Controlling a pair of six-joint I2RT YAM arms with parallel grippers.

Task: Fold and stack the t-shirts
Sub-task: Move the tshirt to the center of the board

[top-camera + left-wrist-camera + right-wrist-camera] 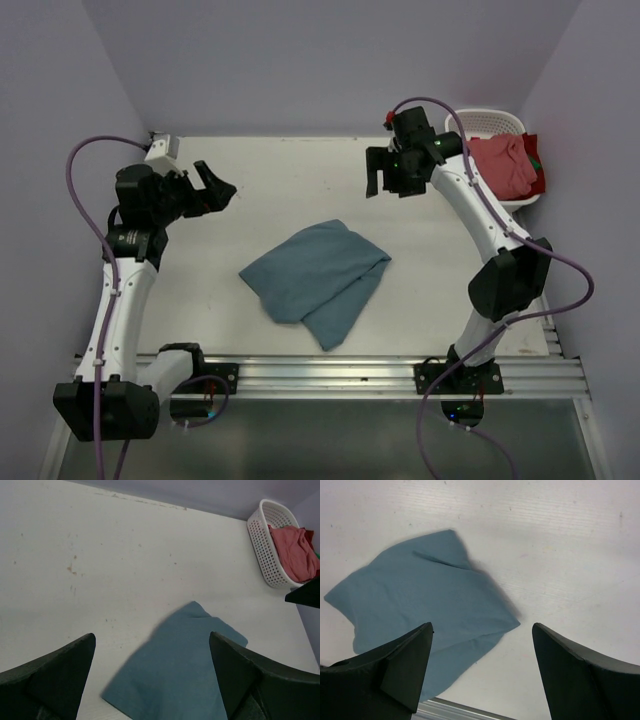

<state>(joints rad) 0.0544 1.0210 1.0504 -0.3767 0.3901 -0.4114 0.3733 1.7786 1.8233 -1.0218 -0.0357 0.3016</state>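
Middle of the surface, the teal t-shirt lay loose and partly doubled over, so that one still needed folding. The pink-red t-shirt sat bunched in the basket at the far right corner, not yet folded or stacked. The left tool and right tool both hung spread, holding nothing.

The table is white and flat, with a few small brown specks on it. A teal-blue t-shirt lies loose and partly doubled over on it, close to the middle and a bit toward the near side. A white basket with little holes sits in the far right corner. A metal rail runs along the near edge.
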